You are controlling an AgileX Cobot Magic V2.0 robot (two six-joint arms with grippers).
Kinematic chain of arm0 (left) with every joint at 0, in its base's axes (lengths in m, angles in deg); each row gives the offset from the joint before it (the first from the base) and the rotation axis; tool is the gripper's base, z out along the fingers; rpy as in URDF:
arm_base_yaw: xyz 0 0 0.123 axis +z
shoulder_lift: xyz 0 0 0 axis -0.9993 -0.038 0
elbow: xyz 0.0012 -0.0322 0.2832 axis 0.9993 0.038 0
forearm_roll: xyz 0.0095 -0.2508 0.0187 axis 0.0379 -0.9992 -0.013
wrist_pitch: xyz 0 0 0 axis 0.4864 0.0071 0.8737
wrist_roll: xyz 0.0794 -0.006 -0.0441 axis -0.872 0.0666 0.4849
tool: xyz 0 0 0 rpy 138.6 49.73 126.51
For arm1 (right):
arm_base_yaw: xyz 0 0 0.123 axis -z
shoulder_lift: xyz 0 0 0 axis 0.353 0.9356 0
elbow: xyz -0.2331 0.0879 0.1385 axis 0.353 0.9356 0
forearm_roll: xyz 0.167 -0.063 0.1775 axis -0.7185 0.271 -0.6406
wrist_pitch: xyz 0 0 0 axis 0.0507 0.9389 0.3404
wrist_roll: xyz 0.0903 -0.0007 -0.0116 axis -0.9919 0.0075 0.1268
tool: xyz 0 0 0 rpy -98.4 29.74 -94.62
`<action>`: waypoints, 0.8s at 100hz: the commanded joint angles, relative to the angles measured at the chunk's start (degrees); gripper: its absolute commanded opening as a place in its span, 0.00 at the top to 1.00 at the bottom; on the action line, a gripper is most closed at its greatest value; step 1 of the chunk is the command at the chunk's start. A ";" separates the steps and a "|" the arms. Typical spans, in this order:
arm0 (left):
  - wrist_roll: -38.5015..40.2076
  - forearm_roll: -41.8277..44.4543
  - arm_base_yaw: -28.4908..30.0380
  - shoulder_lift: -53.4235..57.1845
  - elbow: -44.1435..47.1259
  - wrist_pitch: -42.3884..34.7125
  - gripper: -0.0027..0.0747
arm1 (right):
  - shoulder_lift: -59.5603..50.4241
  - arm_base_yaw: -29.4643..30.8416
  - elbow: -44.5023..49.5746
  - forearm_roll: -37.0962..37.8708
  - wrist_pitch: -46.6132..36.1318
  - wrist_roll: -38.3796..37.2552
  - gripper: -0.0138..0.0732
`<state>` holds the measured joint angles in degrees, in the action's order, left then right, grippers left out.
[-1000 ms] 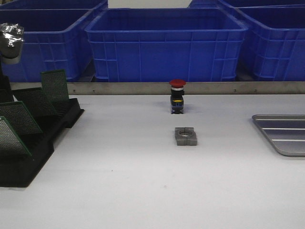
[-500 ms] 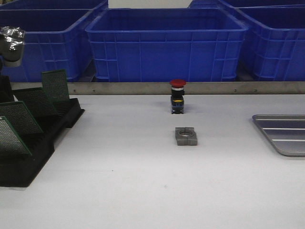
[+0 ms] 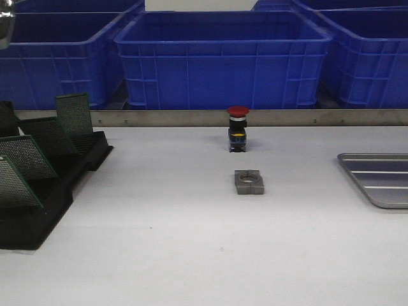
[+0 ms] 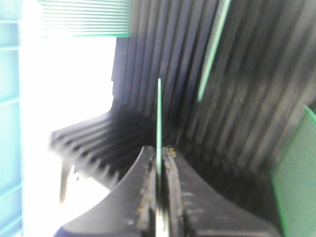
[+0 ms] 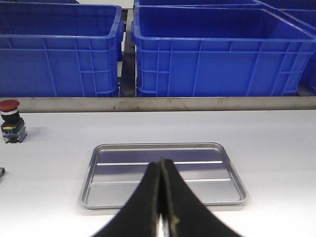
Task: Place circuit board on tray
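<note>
In the left wrist view my left gripper (image 4: 160, 154) is shut on the edge of a thin green circuit board (image 4: 159, 113), seen edge-on over the black slotted rack (image 4: 232, 123). In the front view only a silver bit of the left arm (image 3: 5, 19) shows at the top left corner. The silver-grey tray (image 3: 382, 182) lies at the table's right edge. In the right wrist view the tray (image 5: 207, 170) is bare, and my right gripper (image 5: 161, 165) is shut and empty over its near side.
The rack (image 3: 44, 204) at the left holds several more green boards (image 3: 73, 115). A red push button (image 3: 237, 127) and a grey metal block with a hole (image 3: 248, 182) stand mid-table. Blue bins (image 3: 220, 60) line the back behind a metal rail.
The left arm has risen towards the top left corner of the front view and is almost out of it. Nothing else has moved.
</note>
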<state>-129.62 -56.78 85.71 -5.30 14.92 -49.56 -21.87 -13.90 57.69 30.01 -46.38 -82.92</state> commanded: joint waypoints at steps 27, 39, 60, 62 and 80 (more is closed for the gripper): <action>0.53 -4.12 0.13 12.19 -1.79 5.96 0.99 | -1.50 0.23 -0.74 -0.18 -4.32 0.49 0.91; 0.63 -16.08 0.13 14.94 -1.79 7.34 0.99 | -1.50 0.23 -0.74 -0.18 -4.32 0.49 0.91; 0.52 -32.86 -2.57 15.89 -1.79 15.39 0.99 | -1.50 0.23 -0.74 -0.18 -4.32 0.49 0.91; 0.52 -33.57 -3.14 15.89 -1.79 16.35 0.99 | -1.50 0.23 -0.74 -0.18 -4.32 0.49 0.91; 0.39 -37.77 -10.26 14.32 -1.22 20.43 0.99 | -1.50 0.23 -0.74 -0.18 -4.32 0.49 0.91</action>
<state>-129.62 -90.20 78.66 8.24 15.02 -29.35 -21.87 -13.90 57.69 30.01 -46.38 -82.92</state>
